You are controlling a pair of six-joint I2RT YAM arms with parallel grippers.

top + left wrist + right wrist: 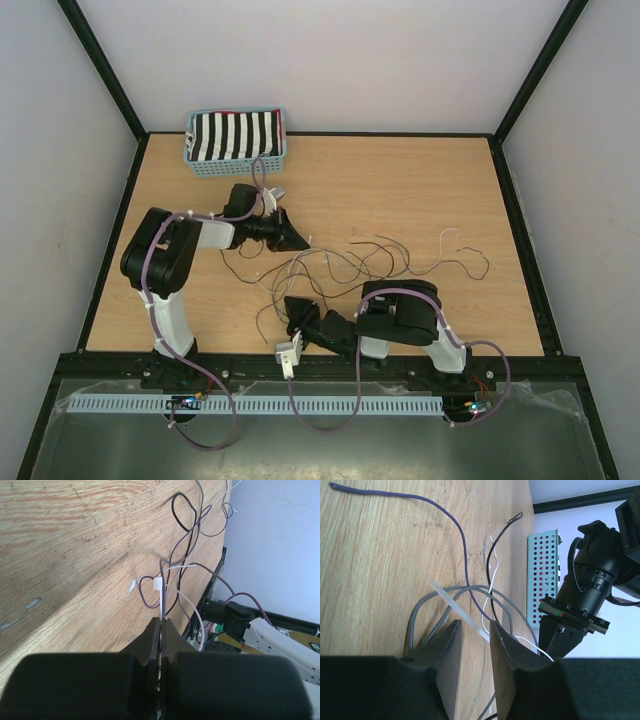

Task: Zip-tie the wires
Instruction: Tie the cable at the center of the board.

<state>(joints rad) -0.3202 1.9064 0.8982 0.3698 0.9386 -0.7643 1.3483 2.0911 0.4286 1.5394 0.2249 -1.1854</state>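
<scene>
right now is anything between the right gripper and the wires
nothing visible does: the wires run straight into the gap between the parted jaws of the right gripper, beside the pale zip tie strap

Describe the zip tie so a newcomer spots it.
On the wooden table, find the tangle of wires ahead of the right arm's fingers. Running between them is the zip tie: flat, straight, translucent, unlike the round, curling purple, black and grey strands.
</scene>
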